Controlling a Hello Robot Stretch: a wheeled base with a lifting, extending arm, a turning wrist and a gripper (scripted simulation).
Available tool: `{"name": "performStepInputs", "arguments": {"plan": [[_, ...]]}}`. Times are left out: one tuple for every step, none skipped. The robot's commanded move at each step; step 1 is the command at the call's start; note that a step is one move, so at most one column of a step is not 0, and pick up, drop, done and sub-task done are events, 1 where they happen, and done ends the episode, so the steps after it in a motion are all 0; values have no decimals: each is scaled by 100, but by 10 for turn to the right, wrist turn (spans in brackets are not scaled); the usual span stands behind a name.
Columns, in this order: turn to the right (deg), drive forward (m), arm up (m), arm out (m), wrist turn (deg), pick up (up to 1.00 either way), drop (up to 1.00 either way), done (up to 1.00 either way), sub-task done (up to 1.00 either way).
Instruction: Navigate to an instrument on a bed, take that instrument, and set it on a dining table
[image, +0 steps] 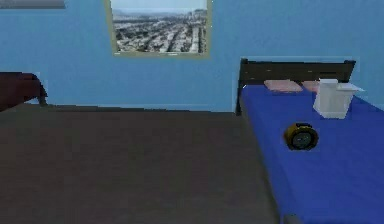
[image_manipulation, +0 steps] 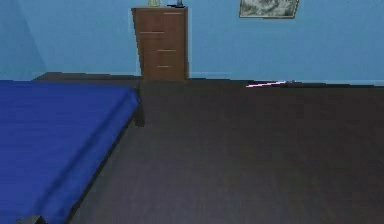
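Observation:
A bed (image: 340, 170) with a blue cover and a dark headboard stands at the forward view's right. On the cover lies a small round dark object with yellow marks (image: 301, 136); its shape is too small to name. A white box-like object (image: 337, 98) stands near the head of the bed, beside two pink pillows (image: 284, 87). The same blue bed (image_manipulation: 50, 130) fills the arm side view's left.
Dark floor (image: 130, 165) stretches ahead to a blue wall with a framed city picture (image: 159, 27). A dark piece of furniture (image: 20, 90) sits at the forward view's left edge. In the arm side view a wooden dresser (image_manipulation: 161, 42) stands against the far wall, a picture (image_manipulation: 268, 8) to its right.

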Motion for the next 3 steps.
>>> {"name": "performStepInputs", "arguments": {"plan": [[0, 55, 0, 0, 0, 0, 0, 0, 0], [-390, 0, 0, 0, 0, 0, 0, 0, 0], [450, 0, 0, 0, 0, 0, 0, 0, 0]]}}
